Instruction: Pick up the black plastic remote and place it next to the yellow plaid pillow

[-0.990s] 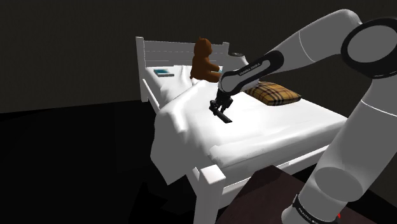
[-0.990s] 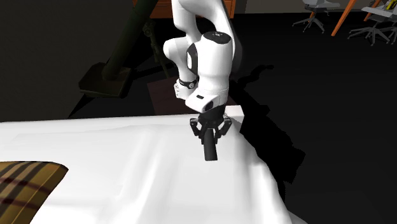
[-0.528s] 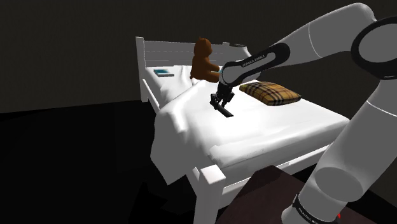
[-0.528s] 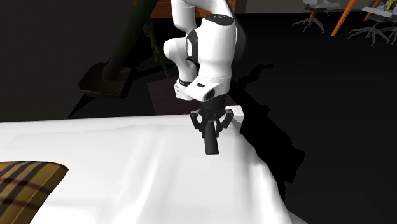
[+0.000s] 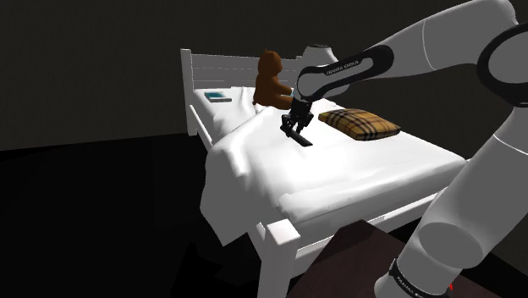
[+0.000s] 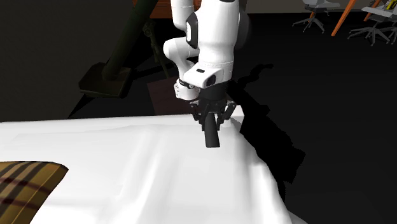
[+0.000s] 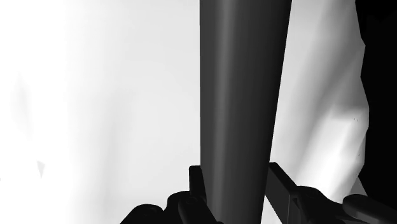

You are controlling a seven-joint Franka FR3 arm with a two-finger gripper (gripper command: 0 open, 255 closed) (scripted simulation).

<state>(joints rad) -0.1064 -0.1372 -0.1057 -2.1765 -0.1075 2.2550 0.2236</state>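
Remote [image 7: 242, 95] | we judge it light, stiff, slick; best held across narrow sides | gripper [image 6: 211, 123] clamps 1 end | apart from pillow [image 5: 362, 124]

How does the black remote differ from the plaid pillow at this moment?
The plain black remote is clasped in the black claw; the yellow-brown plaid pillow lies free on the white bed. The remote is narrow and long, the pillow broad and flat. Both are over that bed.
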